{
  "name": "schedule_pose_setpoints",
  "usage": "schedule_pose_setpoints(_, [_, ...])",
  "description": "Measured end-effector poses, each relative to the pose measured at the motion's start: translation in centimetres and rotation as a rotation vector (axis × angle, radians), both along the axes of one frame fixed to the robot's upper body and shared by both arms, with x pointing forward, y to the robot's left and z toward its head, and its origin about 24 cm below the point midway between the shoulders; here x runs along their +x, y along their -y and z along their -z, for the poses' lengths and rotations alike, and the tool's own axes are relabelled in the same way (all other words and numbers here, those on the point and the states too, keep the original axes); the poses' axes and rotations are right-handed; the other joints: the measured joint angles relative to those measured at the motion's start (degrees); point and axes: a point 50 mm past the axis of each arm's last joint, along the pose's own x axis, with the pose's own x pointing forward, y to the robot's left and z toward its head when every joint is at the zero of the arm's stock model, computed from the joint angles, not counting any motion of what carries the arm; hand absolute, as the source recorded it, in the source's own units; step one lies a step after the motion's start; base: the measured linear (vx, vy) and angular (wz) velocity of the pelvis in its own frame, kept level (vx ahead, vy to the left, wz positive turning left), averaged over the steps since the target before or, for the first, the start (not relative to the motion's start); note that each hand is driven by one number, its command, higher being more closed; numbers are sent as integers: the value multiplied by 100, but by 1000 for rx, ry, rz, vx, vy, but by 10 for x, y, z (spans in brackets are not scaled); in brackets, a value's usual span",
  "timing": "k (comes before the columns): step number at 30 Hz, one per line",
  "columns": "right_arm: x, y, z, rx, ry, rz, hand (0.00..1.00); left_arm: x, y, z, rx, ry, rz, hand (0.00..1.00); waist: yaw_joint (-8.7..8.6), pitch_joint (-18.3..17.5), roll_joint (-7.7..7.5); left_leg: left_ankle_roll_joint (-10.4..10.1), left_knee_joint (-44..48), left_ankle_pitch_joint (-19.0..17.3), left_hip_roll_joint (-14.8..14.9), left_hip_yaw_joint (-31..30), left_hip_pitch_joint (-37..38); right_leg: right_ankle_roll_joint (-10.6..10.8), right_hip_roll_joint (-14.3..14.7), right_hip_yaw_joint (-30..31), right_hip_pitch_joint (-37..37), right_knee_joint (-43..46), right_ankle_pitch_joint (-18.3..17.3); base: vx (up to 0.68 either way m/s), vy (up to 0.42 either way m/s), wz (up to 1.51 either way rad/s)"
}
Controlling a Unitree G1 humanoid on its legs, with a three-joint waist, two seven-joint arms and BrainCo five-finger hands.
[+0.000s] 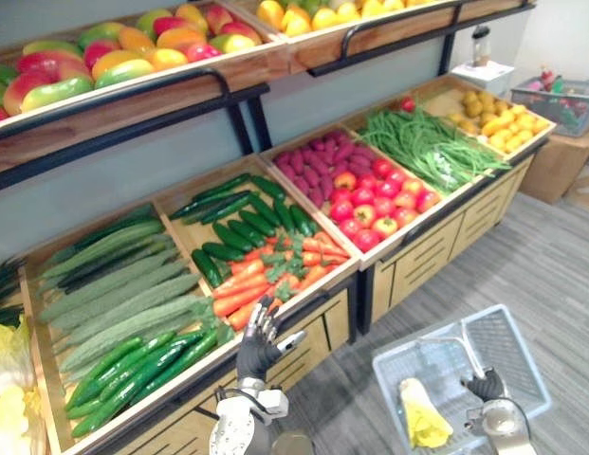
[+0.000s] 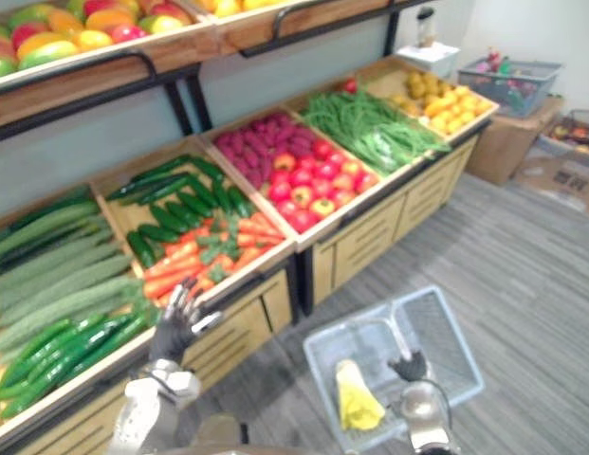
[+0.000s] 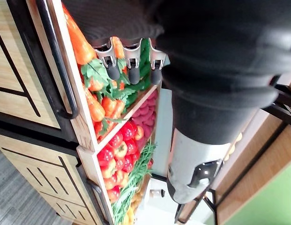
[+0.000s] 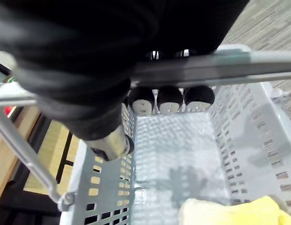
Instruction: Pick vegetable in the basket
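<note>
Left eye view: yellow vegetable (image 1: 422, 417) in basket (image 1: 433, 334)

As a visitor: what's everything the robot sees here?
long ridged pale green gourds: many, pale green, left bin
glossy dark green cucumbers: many, dark green, that bin's front
short dark green cucumbers: many, dark green, next bin, back
orange leafy-topped carrots: many, orange, same bin, front
purple oval roots: many, purple, centre bin, back
red round fruits: many, red, centre bin, front
thin green beans: heap, green, right bin
red-orange-green mangoes: many, mixed, upper shelf
grey plastic basket: one, grey, beside the stand
yellow leafy vegetable: one, yellow, in the basket
left hand: one, silver, open by the carrots
right hand: one, silver, curled round basket handle
</note>
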Motion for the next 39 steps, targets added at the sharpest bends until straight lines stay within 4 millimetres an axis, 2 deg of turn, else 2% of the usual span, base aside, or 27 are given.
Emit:
schedule_pose_setpoints(2, [-9, 13, -1, -37, -24, 21, 100, 1, 3, 0, -13, 2, -3, 0, -6, -9, 31, 139, -1531, 476, -198, 528, 222, 174, -105, -242, 24, -52, 56, 195, 214, 65])
schedule_pose_setpoints(3, [-11, 14, 0, -33, -27, 34, 100, 3, 2, 0, -10, 4, -5, 0, -8, -20, 30, 306, -1815, 545, -339, 616, 364, 233, -202, -306, 36, -75, 77, 187, 205, 50])
schedule_pose_setpoints(6, [-8, 7, 3, -6, -30, 45, 100, 9, -5, -1, 8, 12, -25, 0, -2, 126, -228, 387, -1969, 610, -638, 686, 395, 429, -421, -478, 177, -311, 202, 119, 143, 31])
schedule_pose_setpoints(8, [-9, 6, 4, -2, -31, 48, 100, 12, -6, -2, 24, 14, -15, 0, -8, 111, -277, 420, -1964, 589, -735, 725, 407, 497, -483, -526, 274, -410, 246, 70, 80, 17])
schedule_pose_setpoints(10, [-6, 6, 4, 1, -29, 48, 100, 14, -6, -4, 28, 21, -17, 0, 8, 100, -276, 549, -1969, 498, -742, 789, 425, 546, -479, -508, 303, -486, 277, 33, 53, 0])
schedule_pose_setpoints(12, [-7, 7, 6, 7, -39, 65, 100, 16, -4, -5, 27, 24, -16, 0, 13, 138, -363, 591, -1957, 431, -764, 819, 427, 563, -515, -516, 299, -433, 232, -2, 22, 1])
schedule_pose_setpoints(13, [-10, 12, 7, 16, -43, 103, 100, 16, -3, -5, 33, 22, -13, 0, 13, 151, -385, 603, -1917, 299, -807, 820, 481, 565, -670, -532, 212, -39, -23, 38, 76, 7])
schedule_pose_setpoints(14, [-13, 17, 7, 17, -35, 134, 100, 16, -4, -5, 36, 18, -14, 0, -20, 162, -428, 640, -1926, 204, -879, 826, 610, 649, -942, -509, 15, 787, -293, 39, 71, 8])
schedule_pose_setpoints(15, [-14, 20, 7, 20, -31, 153, 100, 16, -4, -5, 38, 17, -16, 0, -18, 155, -449, 660, -1926, 174, -915, 825, 645, 597, -1117, -493, -169, 1321, -394, 34, 80, 2])
schedule_pose_setpoints(16, [-15, 23, 8, 42, -26, 198, 100, 15, -6, -7, 47, 23, -20, 0, 3, 155, -485, 667, -1931, 129, -932, 849, 735, 527, -1409, -310, -585, 2384, -383, 29, 74, 2])
schedule_pose_setpoints(17, [-21, 20, 15, 71, -44, 238, 100, 14, -11, -12, 89, 42, -14, 0, 2, 148, -624, 665, -1963, 116, -966, 808, 835, 459, -1581, 11, -911, 3110, -247, 29, 74, 9])
schedule_pose_setpoints(18, [-25, 18, 18, 87, -53, 255, 100, 14, -12, -14, 105, 47, -9, 0, -11, 132, -688, 666, -1977, 119, -971, 747, 881, 468, -1613, 153, -1036, 3368, -153, 105, -14, 32])
schedule_pose_setpoints(19, [-34, 13, 26, 129, -76, 300, 100, 13, -14, -14, 123, 48, -3, 0, -20, 88, -746, 662, -2010, 128, -935, 605, 937, 392, -1599, 335, -1135, 3570, -181, 91, -73, 48])
schedule_pose_setpoints(20, [-46, 10, 33, 167, -101, 354, 100, 12, -17, -13, 128, 43, -14, 0, -23, 47, -818, 594, -2079, 179, -907, 457, 922, 170, -1532, 343, -1129, 3378, -325, 122, -131, 54])
schedule_pose_setpoints(22, [-58, 10, 39, 210, -118, 436, 100, 13, -15, -14, 125, 46, -10, 0, -28, 5, -892, 507, -2151, 243, -883, 211, 873, 84, -1460, 388, -1114, 2932, -379, 76, -164, 65])
schedule_pose_setpoints(23, [-70, 14, 42, 237, -125, 518, 100, 16, -10, -14, 120, 50, 10, 0, -52, 4, -862, 411, -2154, 274, -823, -28, 818, 99, -1344, 644, -1105, 2440, -370, 70, -202, 74])
schedule_pose_setpoints(25, [-84, 15, 47, 270, -139, 604, 100, 20, -6, -16, 116, 63, 28, 0, -73, 0, -846, 244, -2123, 298, -771, -306, 765, 294, -1166, 1301, -1061, 1821, -245, 89, -291, 84])
schedule_pose_setpoints(26, [-93, 13, 50, 287, -151, 640, 100, 21, -5, -16, 116, 67, 35, 0, -141, -31, -915, 104, -2020, 281, -774, -509, 680, 648, -1044, 1740, -946, 1443, -9, 92, -338, 87])
schedule_pose_setpoints(27, [-95, 13, 51, 291, -155, 651, 100, 21, -4, -15, 115, 61, 35, 0, -175, -56, -950, 29, -1991, 299, -755, -612, 676, 871, -992, 1845, -850, 1412, -174, 107, -379, 69])
schedule_pose_setpoints(28, [-98, 13, 51, 291, -161, 656, 100, 20, -4, -11, 111, 47, 31, 0, -172, -82, -871, -85, -2014, 363, -649, -677, 686, 904, -893, 1828, -699, 1289, -373, 86, -376, 26])
schedule_pose_setpoints(29, [-97, 14, 51, 288, -161, 651, 100, 18, -3, -9, 101, 37, 25, 0, -121, -96, -842, -192, -2121, 445, -509, -666, 701, 819, -765, 1750, -661, 1165, -549, 73, -357, 8])
schedule_pose_setpoints(30, [-94, 17, 48, 273, -154, 635, 100, 17, 3, -7, 83, 26, 34, 0, -87, -87, -601, -286, -2252, 589, -290, -701, 753, 795, -516, 1645, -626, 1134, -562, 39, -334, -1])
schedule_pose_setpoints(31, [-93, 19, 47, 266, -152, 627, 100, 16, 6, -6, 73, 24, 42, 0, -82, -91, -490, -328, -2402, 697, -159, -719, 804, 685, -379, 1584, -622, 1183, -622, 14, -315, 19])
schedule_pose_setpoints(33, [-97, 19, 48, 261, -163, 623, 100, 18, 12, -7, 54, 28, 50, 0, -152, -113, -417, -266, -2608, 939, 61, -802, 794, 414, -182, 1231, -621, 1343, -827, -1, -300, 55])
schedule_pose_setpoints(35, [-104, 21, 48, 236, -179, 612, 100, 18, 11, -1, 61, 7, 48, 0, -208, -98, -478, -28, -2596, 1102, 76, -573, 713, 335, -205, 973, -590, 1391, -929, -12, -155, 65])
schedule_pose_setpoints(37, [-106, 26, 44, 202, -181, 589, 100, 18, 10, 3, 64, -12, 41, 0, -201, -90, -501, 71, -2369, 1067, 69, -199, 590, 321, -268, 851, -562, 1351, -931, -17, -63, 39])
schedule_pose_setpoints(39, [-104, 27, 44, 182, -199, 561, 100, 18, 5, 3, 68, -12, 21, 0, -184, -82, -523, 22, -2149, 908, -39, -181, 590, 360, -334, 866, -484, 1252, -906, 21, 30, 8])
